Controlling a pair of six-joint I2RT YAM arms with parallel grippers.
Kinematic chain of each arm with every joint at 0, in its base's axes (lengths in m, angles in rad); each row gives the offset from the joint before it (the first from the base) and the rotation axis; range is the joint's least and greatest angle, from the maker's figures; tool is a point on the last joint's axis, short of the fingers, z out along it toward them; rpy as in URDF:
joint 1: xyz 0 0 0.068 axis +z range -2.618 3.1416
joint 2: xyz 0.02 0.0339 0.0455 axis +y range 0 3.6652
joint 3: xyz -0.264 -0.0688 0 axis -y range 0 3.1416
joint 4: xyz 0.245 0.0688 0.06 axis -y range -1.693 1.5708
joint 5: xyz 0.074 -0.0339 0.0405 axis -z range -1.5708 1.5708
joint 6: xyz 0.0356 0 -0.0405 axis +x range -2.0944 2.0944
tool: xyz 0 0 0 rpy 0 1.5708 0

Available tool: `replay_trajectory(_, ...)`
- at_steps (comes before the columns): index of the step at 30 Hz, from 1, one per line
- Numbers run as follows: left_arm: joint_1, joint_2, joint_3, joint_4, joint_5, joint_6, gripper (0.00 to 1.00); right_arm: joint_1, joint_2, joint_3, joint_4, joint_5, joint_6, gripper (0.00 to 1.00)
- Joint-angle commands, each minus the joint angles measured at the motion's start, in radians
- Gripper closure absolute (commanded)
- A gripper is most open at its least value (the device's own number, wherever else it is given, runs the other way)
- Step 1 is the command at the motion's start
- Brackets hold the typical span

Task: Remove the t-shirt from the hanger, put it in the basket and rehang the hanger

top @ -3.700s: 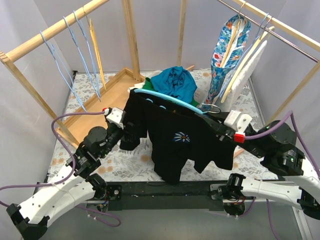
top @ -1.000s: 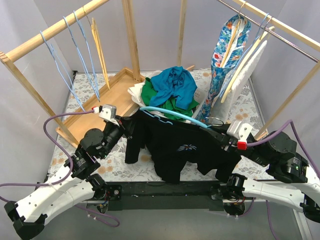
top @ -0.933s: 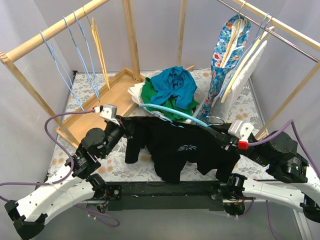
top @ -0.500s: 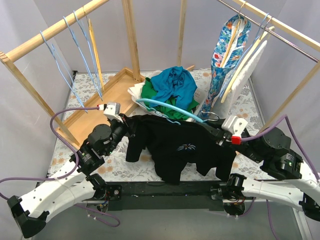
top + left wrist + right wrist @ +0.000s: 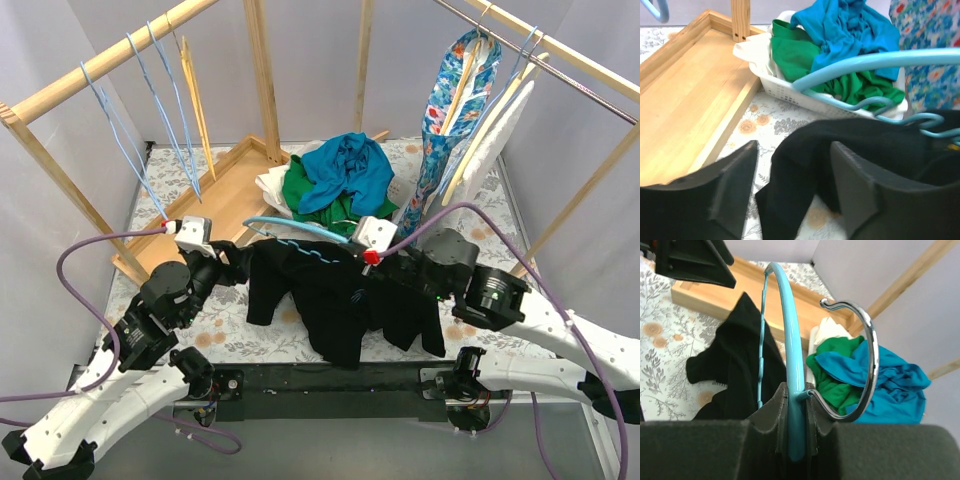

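left pincer (image 5: 794, 187) gapes around t-shirt (image 5: 805, 142); right pincer (image 5: 796, 426) clamps hanger (image 5: 791, 340).

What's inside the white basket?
The white basket holds a crumpled blue garment on top of a green one, white cloth at its edge. Anything beneath is covered.

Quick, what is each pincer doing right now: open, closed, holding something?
Left pincer: open, gripping nothing.
Right pincer: closed on the blue hanger.
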Motion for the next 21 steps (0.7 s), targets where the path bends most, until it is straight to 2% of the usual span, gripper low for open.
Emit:
replay_trajectory(1,0.004,-0.026,0.046,-0.078,0.100,0.057,0.35,-0.021,0.046,0.016,0.131,-0.086,0.021,0.99)
replay_trajectory(3,0.004,-0.024,0.062,-0.071,0.146,0.088,0.29,-0.044,0.083,0.027,0.131,-0.124,0.028,0.99)
replay_trajectory(7,0.005,-0.001,0.106,-0.054,0.243,0.160,0.25,-0.091,0.132,0.067,0.099,-0.291,0.038,0.99)
replay_trajectory(10,0.004,-0.009,0.154,-0.042,0.410,0.229,0.29,-0.127,0.177,0.116,0.039,-0.411,0.038,0.99)
replay_trajectory(11,0.004,-0.015,0.163,-0.033,0.535,0.262,0.29,-0.133,0.197,0.123,0.027,-0.428,0.036,0.99)
replay_trajectory(14,0.005,-0.038,0.169,-0.003,0.680,0.289,0.25,-0.136,0.229,0.159,-0.010,-0.501,0.027,0.99)
replay_trajectory(21,0.004,0.058,0.160,-0.037,0.780,0.313,0.11,-0.139,0.269,0.235,-0.079,-0.647,-0.002,0.99)
